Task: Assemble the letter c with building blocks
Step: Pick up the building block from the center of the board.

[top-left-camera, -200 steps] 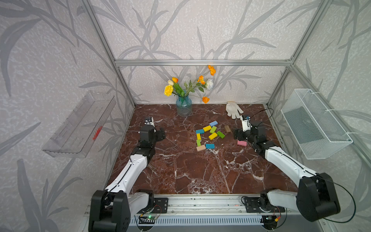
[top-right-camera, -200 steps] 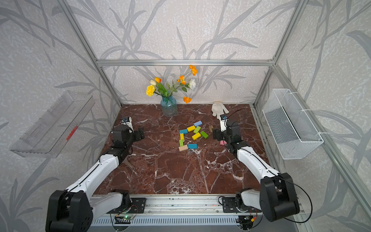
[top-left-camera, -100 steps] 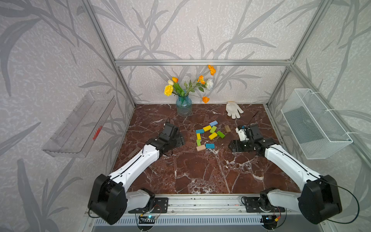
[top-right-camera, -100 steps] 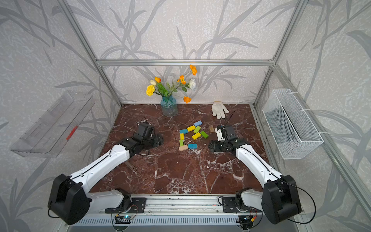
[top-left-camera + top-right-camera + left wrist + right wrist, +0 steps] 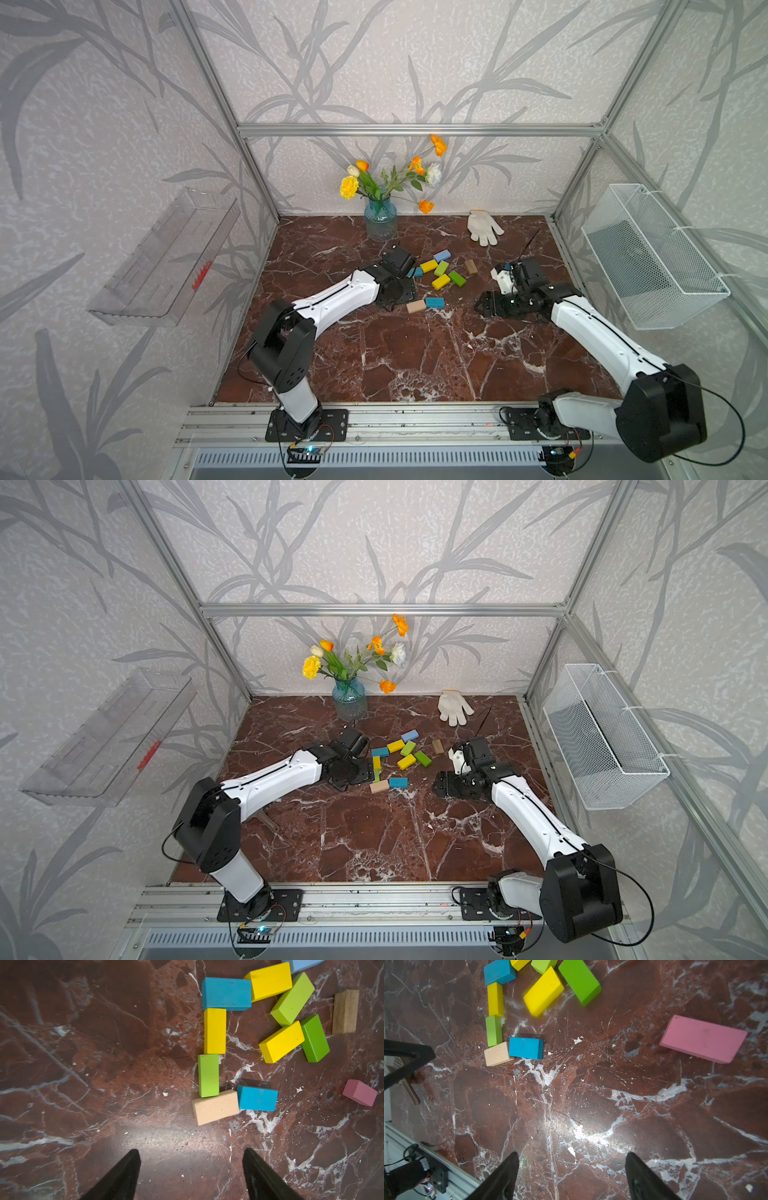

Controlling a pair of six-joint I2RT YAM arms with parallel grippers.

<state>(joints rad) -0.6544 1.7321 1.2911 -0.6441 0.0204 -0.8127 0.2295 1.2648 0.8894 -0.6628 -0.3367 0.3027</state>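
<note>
Both arms have shifted: the left hand (image 5: 191, 1150) has swung in from the left edge of the table (image 5: 415, 365) to hover just beside the blocks, while the right hand (image 5: 572, 1153) has dropped lower beside the pink block (image 5: 704, 1039). Each hand's fingers are spread with only bare marble between them, holding nothing. The letter c (image 5: 215, 1030) lies mid-table: teal and yellow across one end, yellow and lime down the spine, and the tan block (image 5: 216, 1107) and a teal one along the other end, the tan one slightly skewed. Spare building blocks (image 5: 281, 1042) lie scattered just beside it. They look like light, rigid painted wood, probably slick. Pinching across the narrow long sides at mid-length should suit, and gently, since touching neighbours would shift easily.
</note>
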